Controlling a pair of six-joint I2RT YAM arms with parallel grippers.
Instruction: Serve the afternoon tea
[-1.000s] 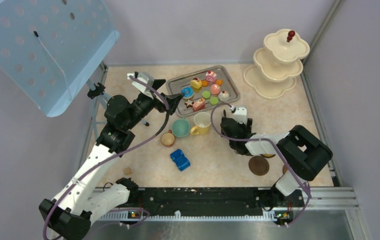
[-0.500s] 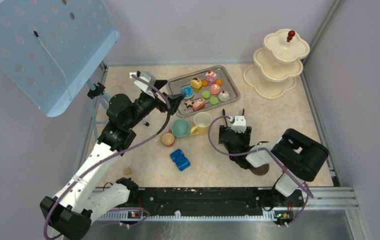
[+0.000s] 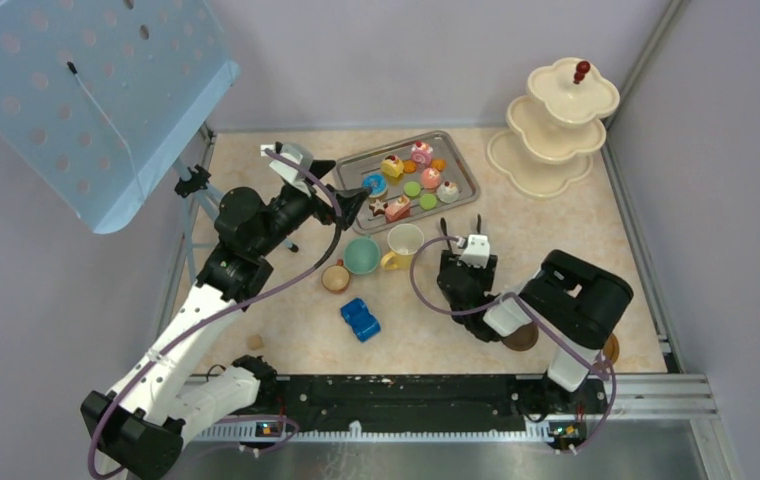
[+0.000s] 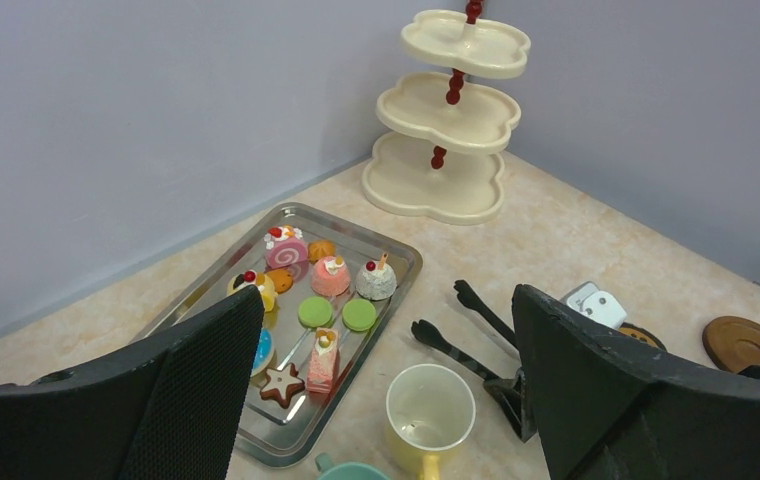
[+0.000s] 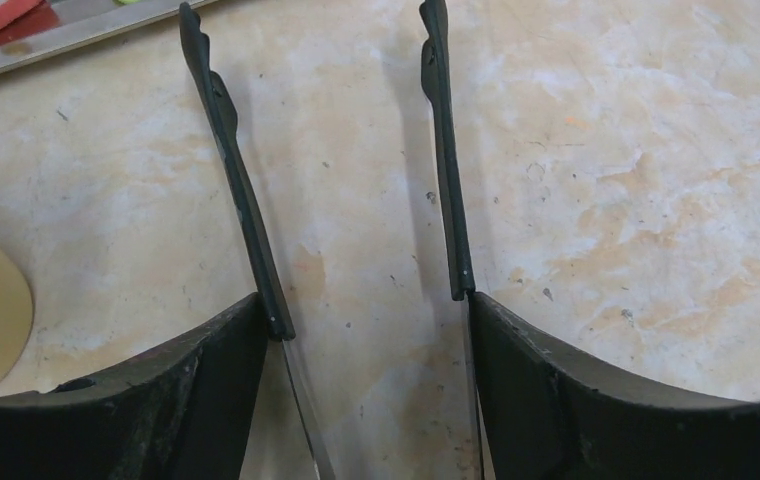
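Tiny colourful cakes and macarons lie on a steel tray. Near it stand a yellow-and-cream mug, a teal cup and a small brown cup. The cream three-tier stand is at the back right. My left gripper hovers open at the tray's left end, with nothing between its fingers. My right gripper, right of the mug, is closing on black tongs, whose two arms stand between its fingers. A brown coaster lies half under the right arm.
A blue toy car sits in front of the cups, and a small wooden block lies near the left arm's base. A blue perforated panel on a stand overhangs the back left. Another coaster peeks out at the right arm's base.
My right gripper has closed a little but hardly shifted, and its arm now covers part of the coaster. The left arm has barely moved.
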